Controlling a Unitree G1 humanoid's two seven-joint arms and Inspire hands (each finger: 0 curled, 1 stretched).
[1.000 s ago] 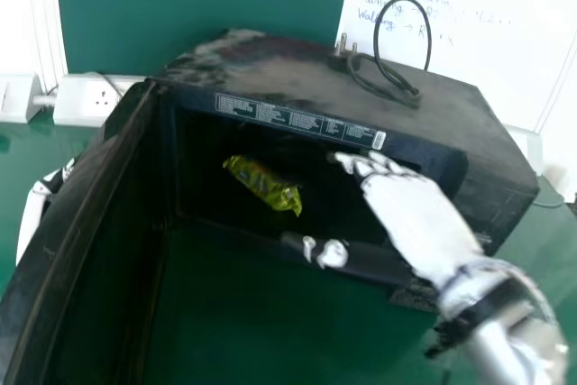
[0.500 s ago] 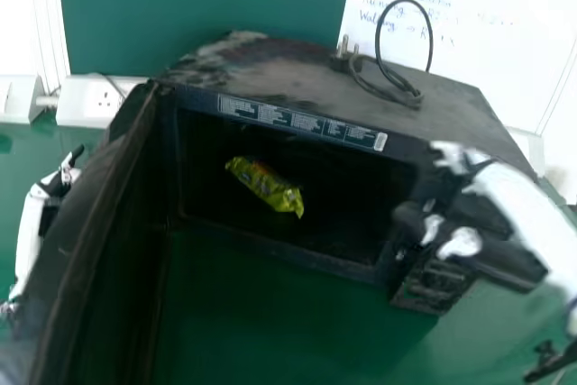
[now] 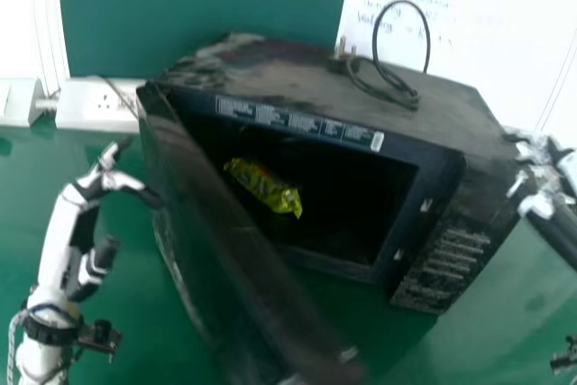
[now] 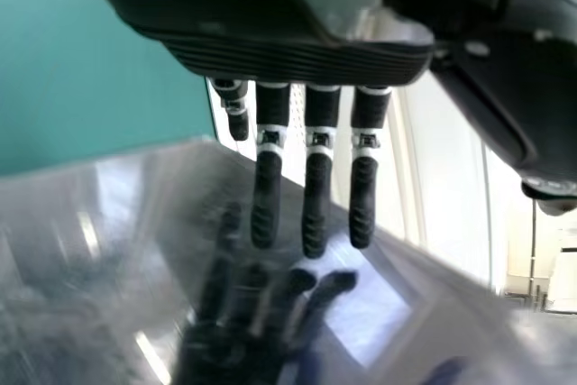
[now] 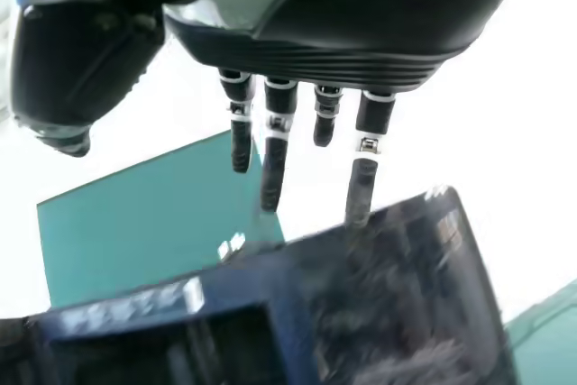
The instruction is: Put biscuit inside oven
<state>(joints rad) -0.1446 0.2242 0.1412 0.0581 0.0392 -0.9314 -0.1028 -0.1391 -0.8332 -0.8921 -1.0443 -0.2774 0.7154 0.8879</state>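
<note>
Got a yellow-green biscuit packet (image 3: pixel 266 188) inside the black microwave oven (image 3: pixel 270 65) at centre, with its open door (image 3: pixel 243 268) reaching toward bottom centre. Got the left hand (image 3: pixel 63 232) near the door, the right hand (image 3: pixel 541 187) at the right edge.

The biscuit packet (image 3: pixel 261 185) is yellow-green with small patches of red and blue. The oven (image 3: pixel 433 105) is black, its top mottled grey and dull reddish; the tabletop (image 3: pixel 505 313) is deep green. Both hands (image 3: pixel 86 214) are black and white.

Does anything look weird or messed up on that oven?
Yes, the cord is looped on top of the oven, with its plug sitting there, not in the socket. The top looks blotchy and scuffed too.
</note>
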